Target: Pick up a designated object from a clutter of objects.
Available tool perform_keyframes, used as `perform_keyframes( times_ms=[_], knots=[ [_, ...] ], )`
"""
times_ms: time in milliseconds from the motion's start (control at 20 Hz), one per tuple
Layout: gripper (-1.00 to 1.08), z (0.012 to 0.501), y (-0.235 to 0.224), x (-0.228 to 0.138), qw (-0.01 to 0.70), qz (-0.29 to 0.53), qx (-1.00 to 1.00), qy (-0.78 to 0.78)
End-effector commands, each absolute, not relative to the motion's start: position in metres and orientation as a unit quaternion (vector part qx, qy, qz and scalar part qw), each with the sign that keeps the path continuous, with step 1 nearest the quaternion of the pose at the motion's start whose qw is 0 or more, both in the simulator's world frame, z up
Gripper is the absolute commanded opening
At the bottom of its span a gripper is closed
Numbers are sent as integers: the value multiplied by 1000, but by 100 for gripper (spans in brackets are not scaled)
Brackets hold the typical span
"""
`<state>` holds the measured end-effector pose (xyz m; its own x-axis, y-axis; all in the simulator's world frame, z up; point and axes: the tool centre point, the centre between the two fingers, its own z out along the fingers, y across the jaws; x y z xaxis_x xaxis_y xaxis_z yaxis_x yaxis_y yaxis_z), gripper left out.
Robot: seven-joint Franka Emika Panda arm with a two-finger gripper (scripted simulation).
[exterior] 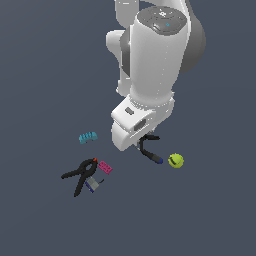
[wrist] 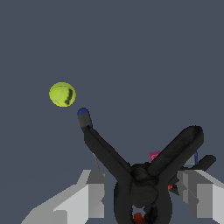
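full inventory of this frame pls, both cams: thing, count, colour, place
small clamp: 1, black with red-orange tip, between the tool fingers, under the arm.
large clamp: 1, black, lower part of the exterior view's left.
pink brick: 1, pink, beside the large clamp.
teal toothed piece: 1, teal, above the large clamp in the exterior view.
ball: 1, yellow-green, exterior view's right of the small clamp.
blue-tipped dark piece: 1, between the small clamp and ball; identity unclear.
grey-blue item: 1, under the large clamp, too small to identify.
tool: 1, light grey, straddling the small clamp; contact unclear.
arm: 1, white.
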<state>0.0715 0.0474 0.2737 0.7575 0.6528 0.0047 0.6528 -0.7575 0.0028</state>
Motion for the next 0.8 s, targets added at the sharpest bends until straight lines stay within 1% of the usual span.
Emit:
perform_keyframes(
  times_ms=[0,350,750],
  knots=[
    [-100,298,36,65,0,2,937,349],
    [-100,350,12,54,-1,1,937,349],
    [-100,373,1,50,0,0,937,348]
  ],
)
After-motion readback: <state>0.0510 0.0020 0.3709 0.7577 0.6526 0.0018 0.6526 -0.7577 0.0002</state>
